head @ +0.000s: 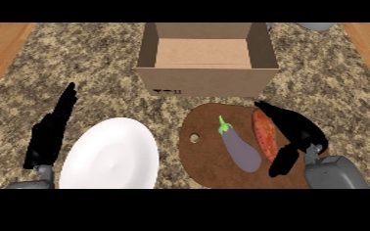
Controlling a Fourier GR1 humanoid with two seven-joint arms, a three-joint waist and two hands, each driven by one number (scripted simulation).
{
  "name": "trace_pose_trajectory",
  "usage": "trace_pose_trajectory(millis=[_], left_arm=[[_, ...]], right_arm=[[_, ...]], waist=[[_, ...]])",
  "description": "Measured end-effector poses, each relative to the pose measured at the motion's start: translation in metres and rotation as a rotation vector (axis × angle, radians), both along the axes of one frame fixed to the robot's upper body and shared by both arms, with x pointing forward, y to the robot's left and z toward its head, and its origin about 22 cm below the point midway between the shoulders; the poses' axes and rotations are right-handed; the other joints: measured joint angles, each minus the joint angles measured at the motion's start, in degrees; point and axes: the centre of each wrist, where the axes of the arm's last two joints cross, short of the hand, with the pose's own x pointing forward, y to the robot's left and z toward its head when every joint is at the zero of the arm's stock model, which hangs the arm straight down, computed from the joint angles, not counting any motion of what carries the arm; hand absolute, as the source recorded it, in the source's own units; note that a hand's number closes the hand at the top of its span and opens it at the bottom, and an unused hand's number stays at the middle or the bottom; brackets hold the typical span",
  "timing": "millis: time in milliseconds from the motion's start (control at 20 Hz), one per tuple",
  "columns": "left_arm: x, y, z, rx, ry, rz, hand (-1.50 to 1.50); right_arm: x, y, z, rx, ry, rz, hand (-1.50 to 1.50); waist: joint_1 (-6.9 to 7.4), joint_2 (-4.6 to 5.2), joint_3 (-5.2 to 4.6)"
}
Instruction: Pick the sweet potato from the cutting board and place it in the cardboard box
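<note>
Nearest, the right hand (292,132) curls around the sweet potato (264,134) on the cutting board (209,151), just short of the cardboard box (207,58), ready to lift. Left of the board, the left hand (51,132) rests open.

Speckled brown granite counter (86,63), bordered by wood strips at left and right. Resting directly on it: open cardboard box (206,80) at centre rear, interior bare; white plate (112,156) at front left; brown cutting board (206,161) at front centre-right, just beside the plate and near the box's front wall. Grey object (316,26) at far right rear corner, cut off, not identifiable.
</note>
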Motion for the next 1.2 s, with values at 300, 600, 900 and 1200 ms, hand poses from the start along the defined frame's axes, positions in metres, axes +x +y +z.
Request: trace_pose_trajectory(millis=[300,600,900,1200], left_arm=[[-0.001,0.000,-0.001,0.003,0.005,0.004,0.00],[-0.002,-0.008,-0.005,0.002,0.000,-0.001,0.00],[0.003,-0.012,-0.003,-0.003,-0.005,-0.024,0.00],[0.010,-0.029,0.000,-0.012,-0.034,-0.089,0.00]], right_arm=[[0.001,-0.001,-0.002,0.015,0.018,0.001,1.50],[0.004,-0.002,-0.011,-0.046,-0.132,0.009,1.50],[0.031,-0.020,0.002,-0.084,-0.272,0.102,1.50],[0.070,-0.063,0.056,-0.117,-0.407,0.346,1.50]], waist=[[-0.02,-0.09,-0.09],[0.06,-0.07,-0.06],[1.44,0.49,0.08],[5.65,2.24,0.46]])
